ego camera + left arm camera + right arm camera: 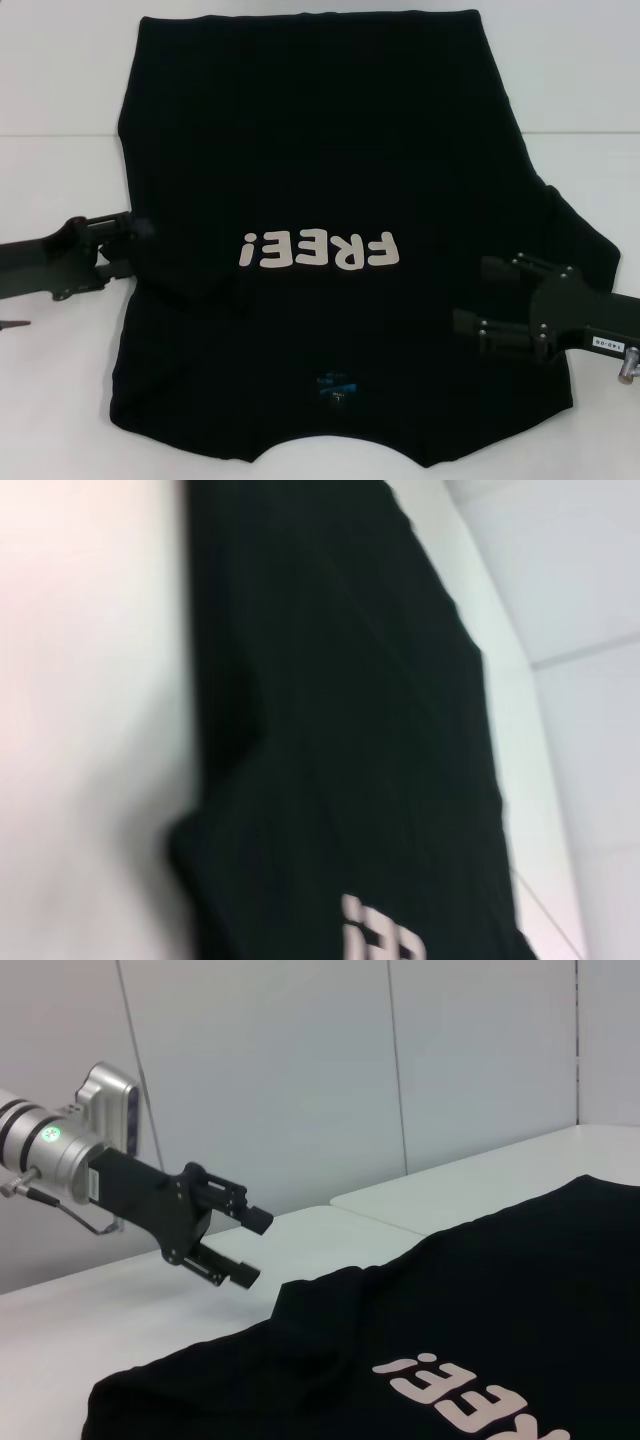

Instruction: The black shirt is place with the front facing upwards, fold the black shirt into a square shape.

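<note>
From the head camera, the black shirt (330, 180) lies flat on the white table (60, 180), lettering up. The left gripper (128, 243) is at its left edge, and the right gripper (470, 296) hangs over its right side, jaws spread. The left wrist camera shows shirt, table and wall panels. From the right wrist camera, the left gripper's jaws are parted just off the shirt; grey wall panels (300, 1070) stand behind.

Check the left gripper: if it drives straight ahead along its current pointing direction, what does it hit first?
Most likely the black shirt. The left gripper, jaws open, points across the table toward the shirt's left edge, just short of it. It looks raised above the table, so it might skim over the cloth; height is unclear.
</note>
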Motion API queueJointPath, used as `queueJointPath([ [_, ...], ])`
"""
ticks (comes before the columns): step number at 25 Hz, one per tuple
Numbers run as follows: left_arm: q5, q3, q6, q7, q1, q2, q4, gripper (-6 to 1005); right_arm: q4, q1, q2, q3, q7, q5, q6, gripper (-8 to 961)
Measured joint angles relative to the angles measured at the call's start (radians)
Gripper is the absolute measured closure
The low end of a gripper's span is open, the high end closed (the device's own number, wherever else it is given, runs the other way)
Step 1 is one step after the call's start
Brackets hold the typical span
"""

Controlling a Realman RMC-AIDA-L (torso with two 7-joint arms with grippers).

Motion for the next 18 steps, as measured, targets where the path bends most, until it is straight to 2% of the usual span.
queueJointPath([
  [6, 0.004, 0.013, -0.104, -0.009, -0.001, -0.002, -0.049, 175, 0.000, 0.000, 0.001, 0.000, 0.000, 0.000, 0.001, 40],
  [10, 0.005, 0.019, -0.174, -0.005, -0.010, -0.007, -0.074, 175, 0.000, 0.000, 0.000, 0.000, 0.000, -0.001, 0.001, 40],
  [18, 0.005, 0.018, -0.235, -0.009, -0.024, -0.015, -0.082, 175, 0.000, 0.000, 0.000, -0.001, 0.000, -0.001, 0.001, 40],
])
